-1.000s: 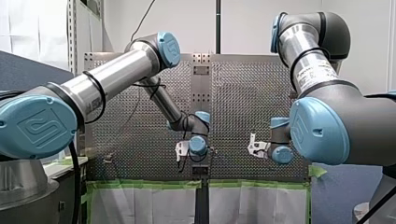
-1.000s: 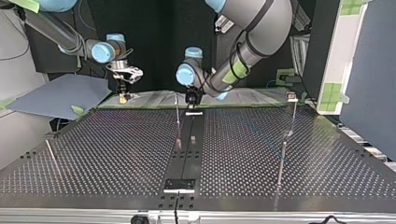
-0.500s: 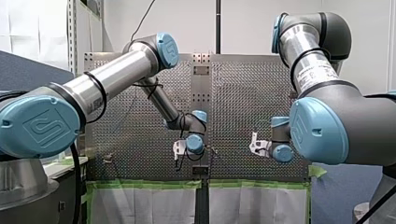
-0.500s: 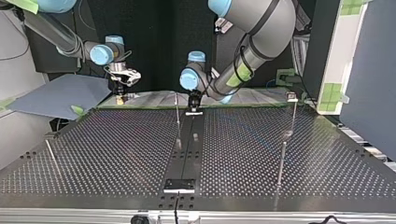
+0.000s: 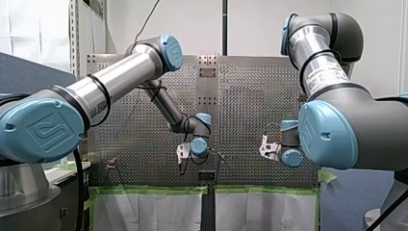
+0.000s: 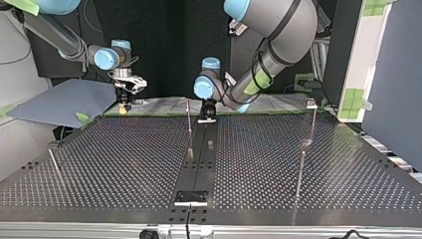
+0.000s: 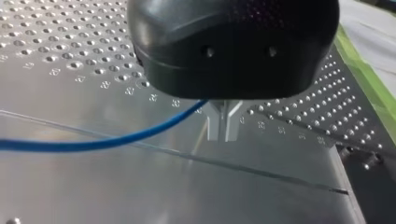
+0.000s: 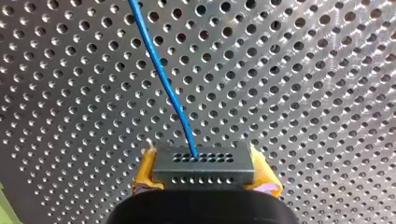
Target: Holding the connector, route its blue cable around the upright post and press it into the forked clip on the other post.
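In the front view my left claw (image 5: 183, 153) hangs low over the middle of the perforated table (image 5: 250, 86). My right claw (image 5: 265, 149) hangs off to its right, well apart from it, and what either holds is too small to tell here. In the top view my right claw, yellow at its tips, stands near the table's far edge at the view's left. My left claw sits at the far middle, just beside a thin upright post (image 6: 189, 127). A second post (image 6: 312, 124) with a small head stands well off at the view's right. That head may be the forked clip, though it is too small to be sure, and nothing shows wrapped on either post. In the left wrist view the metal fingers (image 7: 214, 123) are drawn together at their tips. The blue cable (image 7: 116, 137) runs in from the side up to their root, and I cannot tell whether it is pinched there. A thin seam in the table crosses under the claw. In the right wrist view the yellow pads (image 8: 147, 170) are clamped on both ends of the dark connector (image 8: 203, 165). The cable leaves the connector's face and runs straight away over the table. The hold on the connector looks done; the wrap around the post and the press into the clip both seem yet to come.
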